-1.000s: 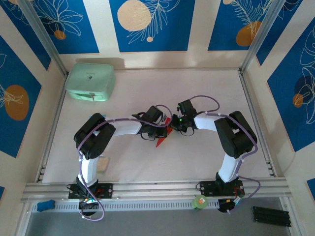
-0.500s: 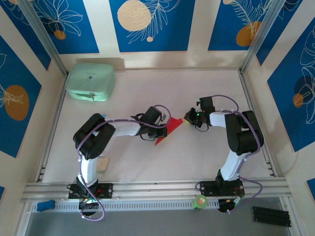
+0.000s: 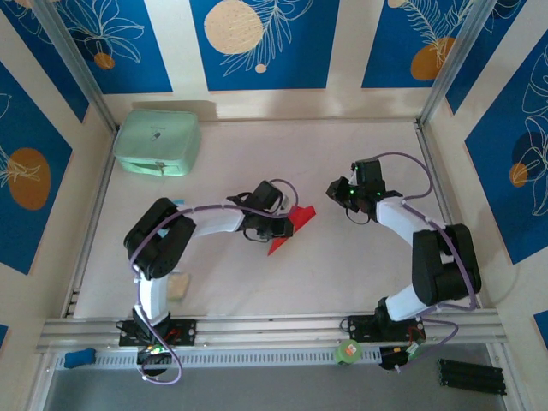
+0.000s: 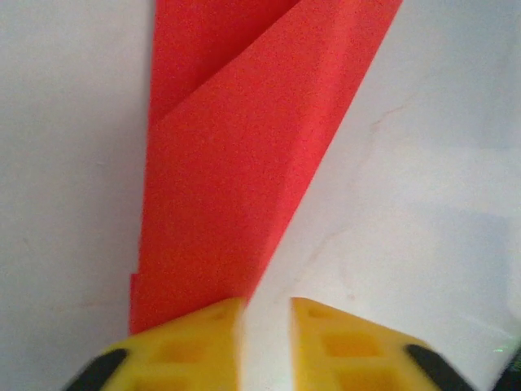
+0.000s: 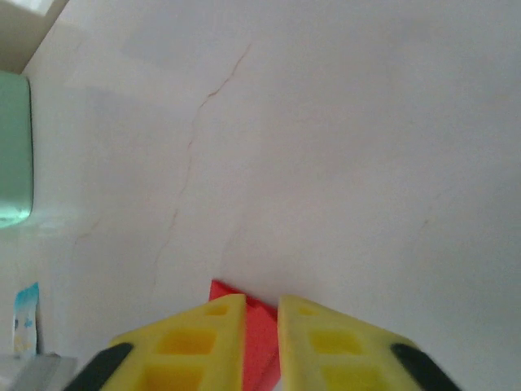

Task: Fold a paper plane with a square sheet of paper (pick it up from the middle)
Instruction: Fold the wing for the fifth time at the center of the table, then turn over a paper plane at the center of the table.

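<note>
The paper plane is a narrow red folded dart lying flat on the white table, its sharp tip pointing toward the near left. My left gripper rests low at the plane's left edge. In the left wrist view the creased red paper stretches away, and the left yellow finger overlaps its near corner. Left gripper stands open by a narrow gap, with bare table between the fingers. My right gripper hovers to the right of the plane, apart from it. Right gripper is narrowly open, with the red paper beyond the gap.
A mint-green case sits at the far left corner, its edge at the left of the right wrist view. A small pale packet lies by the left arm's base. Metal rails border the table on both sides.
My right gripper has drawn back from the paper plane, moving right and toward the far side. The left gripper stays at the plane, which lies almost where it was.
</note>
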Robot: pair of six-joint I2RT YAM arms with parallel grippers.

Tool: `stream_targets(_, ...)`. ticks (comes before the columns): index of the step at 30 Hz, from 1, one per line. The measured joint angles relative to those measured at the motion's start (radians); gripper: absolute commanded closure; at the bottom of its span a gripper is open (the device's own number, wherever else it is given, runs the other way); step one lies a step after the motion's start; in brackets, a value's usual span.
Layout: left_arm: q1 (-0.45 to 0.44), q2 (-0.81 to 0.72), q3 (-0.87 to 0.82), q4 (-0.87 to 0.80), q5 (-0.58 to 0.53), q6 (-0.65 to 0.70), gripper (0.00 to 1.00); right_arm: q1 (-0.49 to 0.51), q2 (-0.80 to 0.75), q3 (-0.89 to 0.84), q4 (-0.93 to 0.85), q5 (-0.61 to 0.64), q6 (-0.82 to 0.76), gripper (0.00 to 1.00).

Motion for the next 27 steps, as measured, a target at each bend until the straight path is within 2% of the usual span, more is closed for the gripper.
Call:
stream_targets(3, 0.037, -0.093, -0.003, -0.004, 0.005, -0.005, 0.57, 0.047, -0.019, 0.026, -0.099, 0.039, 0.005, 0.64)
stream_targets(6, 0.112, -0.208, -0.037, 0.004, -0.002, -0.006, 0.46, 0.118, -0.016, 0.077, -0.225, 0.1, 0.023, 0.54)
stream_targets(12, 0.257, -0.325, -0.154, -0.027, -0.085, 0.026, 0.23, 0.282, 0.085, 0.245, -0.436, 0.201, 0.107, 0.48)
stream_targets(15, 0.278, -0.337, -0.197, -0.067, -0.147, 0.058, 0.12, 0.366, 0.179, 0.337, -0.517, 0.24, 0.181, 0.41)
stream_targets(18, 0.282, -0.354, -0.219, -0.105, -0.207, 0.092, 0.06, 0.436, 0.271, 0.421, -0.597, 0.281, 0.251, 0.37)
stream_targets(21, 0.287, -0.378, -0.227, -0.123, -0.256, 0.117, 0.04, 0.488, 0.351, 0.498, -0.667, 0.329, 0.311, 0.36)
stream_targets(27, 0.291, -0.396, -0.243, -0.125, -0.298, 0.149, 0.03, 0.512, 0.451, 0.593, -0.78, 0.399, 0.393, 0.39)
